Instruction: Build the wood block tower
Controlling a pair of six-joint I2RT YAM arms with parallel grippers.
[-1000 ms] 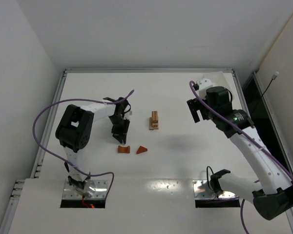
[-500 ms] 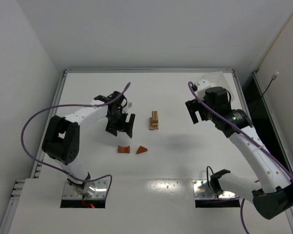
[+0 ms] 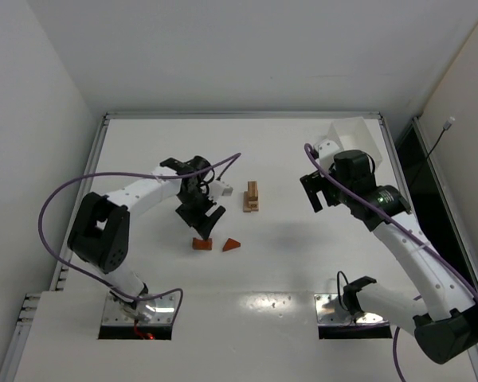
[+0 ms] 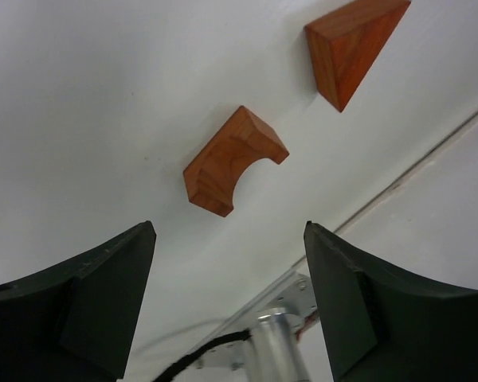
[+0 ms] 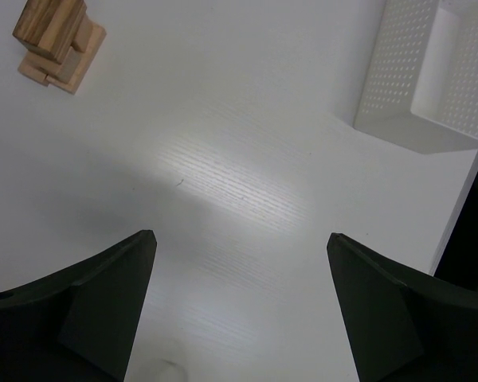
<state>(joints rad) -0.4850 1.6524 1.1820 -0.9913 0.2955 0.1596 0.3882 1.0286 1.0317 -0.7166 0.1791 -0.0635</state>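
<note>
Roughly partway, I judge. A short tower [image 3: 252, 196] of tan pieces stands just above centre of the top view, and two reddish-brown pieces lie loose, so at least those two are left to place.

Largest first: white worktop [image 3: 303, 263] fills the middle of the top view, matte, with a thin metal edge [image 3: 239, 114]. Plain white walls [image 3: 223, 56] close it in at the back and both sides.

Left arm [image 3: 143, 191] reaches toward centre from lower left, right arm [image 3: 414, 247] from lower right. White perforated box [image 3: 354, 135] sits at upper right of the top view, well apart from the tower.

Left claw [image 3: 205, 223] is spread wide with nothing in it, hovering just above the arch block [image 4: 233, 163]. Right claw [image 5: 239, 247] is also wide open and empty, off to the right of the tower, nothing between its jaws.

The tower shows at upper left of the right wrist view, upright. The arch block lies below and left of the tower in the top view. The wedge [image 4: 354, 44] is just beside the arch block, not touching it.
</note>
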